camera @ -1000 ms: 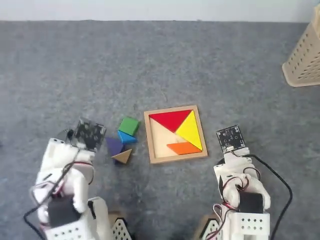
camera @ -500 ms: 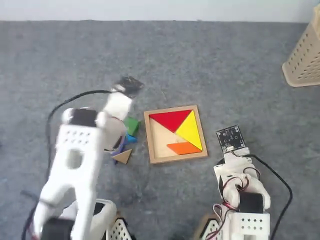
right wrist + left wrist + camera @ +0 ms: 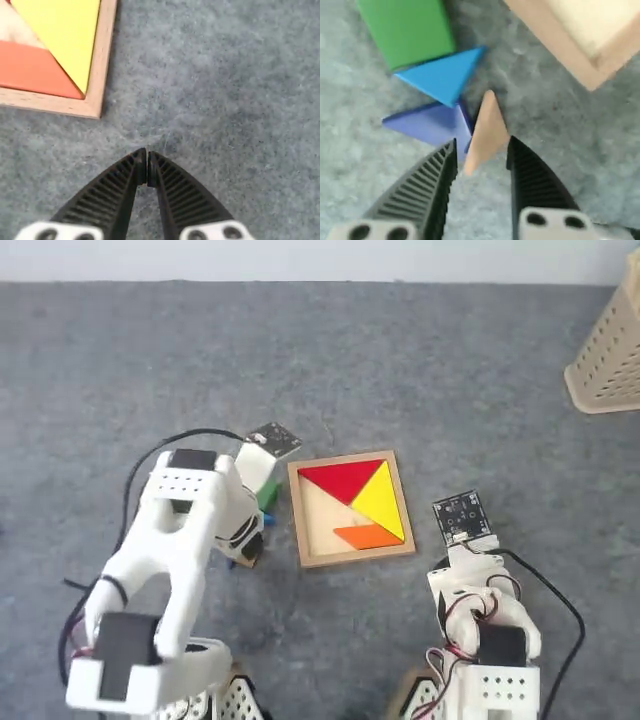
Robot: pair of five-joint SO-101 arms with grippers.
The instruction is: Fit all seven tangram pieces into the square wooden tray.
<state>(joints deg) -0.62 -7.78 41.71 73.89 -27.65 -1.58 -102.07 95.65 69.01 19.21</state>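
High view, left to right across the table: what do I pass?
First the white left arm → square wooden tray → white right arm → beige perforated basket at the edge.

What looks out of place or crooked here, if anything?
Nothing is broken or spilled. The green piece, blue triangle, purple piece and tan triangle lie bunched on the carpet beside the tray, which sits slightly crooked, half empty. The open left gripper straddles the tan triangle.

Surface: grey felt-covered table [image 3: 400,360].
Centre: wooden tray [image 3: 297,515].
Left of tray: green block [image 3: 407,30], blue triangle [image 3: 442,77], purple piece [image 3: 430,125], tan triangle [image 3: 487,127].
Far right of tray: perforated basket [image 3: 610,350].
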